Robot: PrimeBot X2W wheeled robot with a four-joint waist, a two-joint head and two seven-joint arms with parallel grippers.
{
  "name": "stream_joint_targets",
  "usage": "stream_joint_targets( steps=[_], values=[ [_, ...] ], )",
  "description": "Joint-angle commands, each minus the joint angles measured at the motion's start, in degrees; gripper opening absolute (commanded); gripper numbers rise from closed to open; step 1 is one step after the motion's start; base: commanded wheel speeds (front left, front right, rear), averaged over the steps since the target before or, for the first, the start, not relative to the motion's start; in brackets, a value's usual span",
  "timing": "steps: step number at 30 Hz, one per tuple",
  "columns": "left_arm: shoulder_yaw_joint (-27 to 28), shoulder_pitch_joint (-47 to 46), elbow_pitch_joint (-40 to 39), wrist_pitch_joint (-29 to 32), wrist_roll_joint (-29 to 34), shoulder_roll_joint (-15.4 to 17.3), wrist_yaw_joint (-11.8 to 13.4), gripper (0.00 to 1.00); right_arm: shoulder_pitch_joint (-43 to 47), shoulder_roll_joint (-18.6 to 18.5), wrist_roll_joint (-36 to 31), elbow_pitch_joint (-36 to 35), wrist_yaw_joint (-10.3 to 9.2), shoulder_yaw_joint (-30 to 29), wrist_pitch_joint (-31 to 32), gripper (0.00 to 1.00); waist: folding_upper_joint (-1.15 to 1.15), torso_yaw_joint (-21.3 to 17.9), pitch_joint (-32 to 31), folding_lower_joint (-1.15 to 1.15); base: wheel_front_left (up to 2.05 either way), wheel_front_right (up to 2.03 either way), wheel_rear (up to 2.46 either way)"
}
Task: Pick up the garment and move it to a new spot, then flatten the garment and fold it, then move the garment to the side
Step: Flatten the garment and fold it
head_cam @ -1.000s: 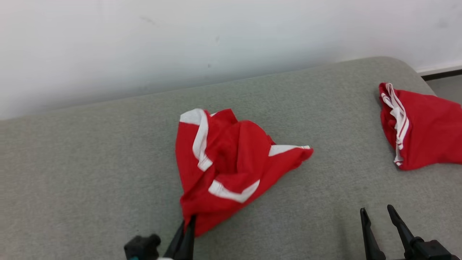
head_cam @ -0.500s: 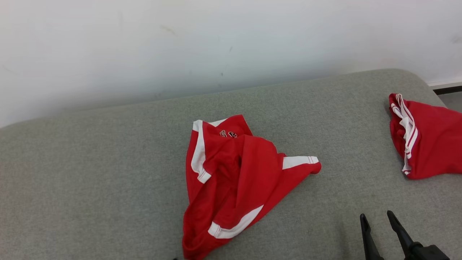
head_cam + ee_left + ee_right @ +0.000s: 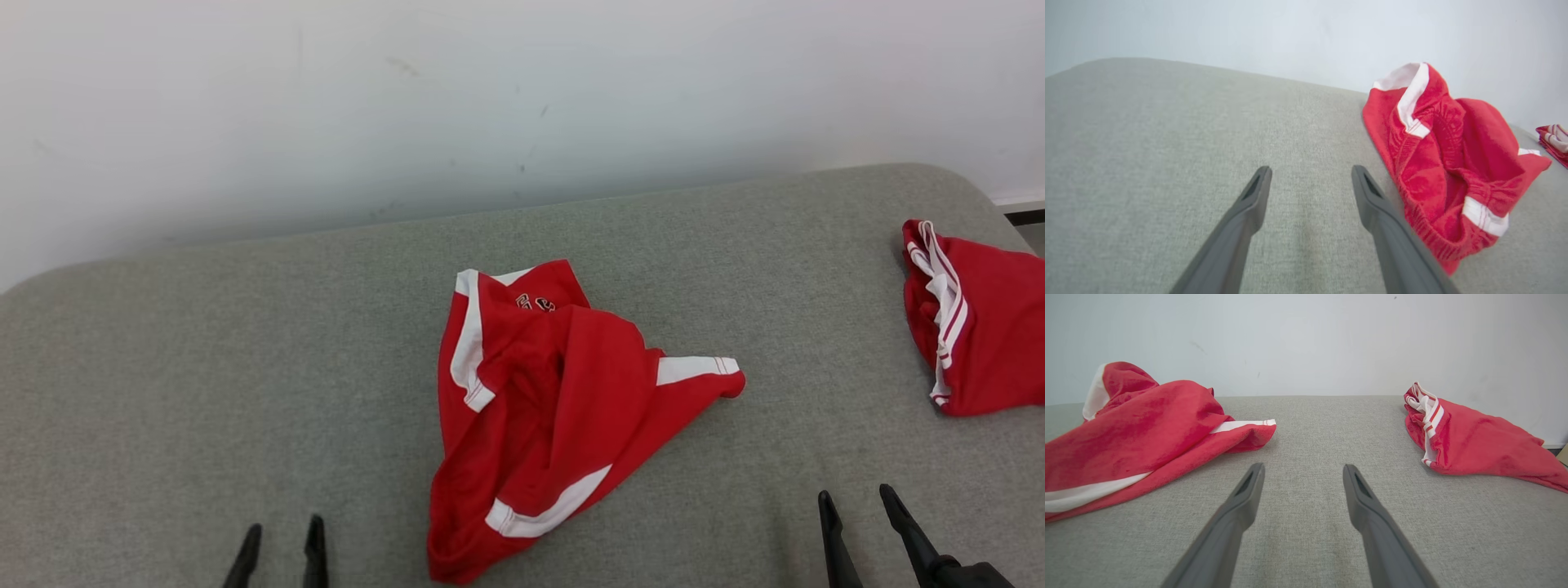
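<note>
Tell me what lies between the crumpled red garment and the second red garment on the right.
Nothing: bare grey surface separates the crumpled garment from the second garment, as the head and right wrist views show.

You have two crumpled red cloth garments with white bands: the middle garment (image 3: 563, 408) and the right-edge garment (image 3: 992, 327). You have two grippers, the left gripper (image 3: 283, 527) and the right gripper (image 3: 856, 492), four dark fingers altogether, and one grey fabric surface (image 3: 204, 367).
</note>
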Motion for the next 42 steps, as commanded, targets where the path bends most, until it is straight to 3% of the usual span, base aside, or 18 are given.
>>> stream_joint_targets(
  steps=[1, 8, 16, 23, 31, 42],
  values=[
    [0.53, 0.16, -1.03, 0.01, 1.04, 0.28, -0.24, 1.0, 0.06, -0.13, -0.15, -0.15, -0.17, 0.06, 0.06, 1.0, 0.0, 0.06, -0.02, 0.0, 0.0, 0.0, 0.0],
    [-1.66, -2.51, -6.98, 0.01, 3.2, 0.08, -3.03, 1.0, -0.75, -0.14, -0.66, 0.14, -0.16, 0.92, 0.06, 1.0, 0.0, -0.66, -0.32, 0.0, 0.0, 0.0, 0.0],
    [-13.29, -6.6, -0.17, 0.98, 3.83, 0.84, -5.21, 1.0, -1.2, -0.14, -0.11, 0.02, -0.16, 1.5, 0.06, 1.0, 0.0, -3.48, 0.09, 0.0, 0.0, 0.0, 0.0],
    [-19.22, -10.29, 5.98, 7.06, 2.09, 4.18, -5.43, 1.0, -1.45, -0.14, 0.61, -0.07, -0.16, 1.55, 0.06, 1.0, 0.0, -5.63, 1.0, 0.0, 0.0, 0.0, 0.0],
    [-19.39, -12.79, 8.81, 12.1, -0.47, 6.51, -5.47, 1.0, -1.72, -0.13, 0.96, -0.38, -0.17, 1.26, 0.06, 1.0, 0.0, -6.75, 1.88, 0.0, 0.0, 0.0, 0.0],
    [-24.23, -14.25, 5.71, 17.31, -7.1, 9.25, -5.49, 1.0, -2.41, -0.14, 1.8, -0.15, -0.16, 1.55, 0.06, 1.0, 0.0, -7.34, 2.47, 0.0, 0.0, 0.0, 0.0]
  ],
)
